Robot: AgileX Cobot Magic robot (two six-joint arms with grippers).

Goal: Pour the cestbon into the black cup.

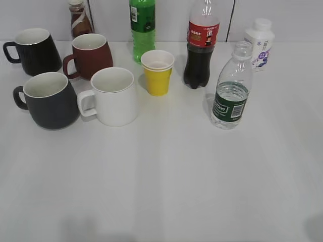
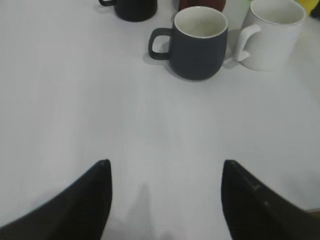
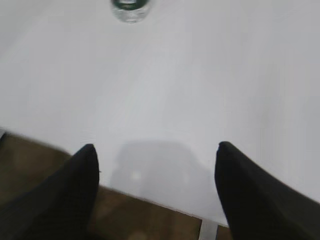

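The cestbon (image 1: 231, 91), a clear ribbed bottle with a dark green label and no cap, stands upright at the right of the table; its base shows at the top of the right wrist view (image 3: 130, 9). The black cup (image 1: 48, 100), a matte charcoal mug with a white inside, stands at the front left, handle to the left; it also shows in the left wrist view (image 2: 197, 41). My left gripper (image 2: 166, 165) is open and empty over bare table, well short of the cup. My right gripper (image 3: 155, 147) is open and empty above the table's near edge. Neither gripper shows in the exterior view.
A white mug (image 1: 113, 96) stands right beside the black cup. Behind are a glossy black mug (image 1: 34, 50), a maroon mug (image 1: 90, 54), a yellow cup (image 1: 157, 72), a green soda bottle (image 1: 142, 27), a cola bottle (image 1: 201, 48), a white bottle (image 1: 260, 43) and a brown bottle (image 1: 79, 19).
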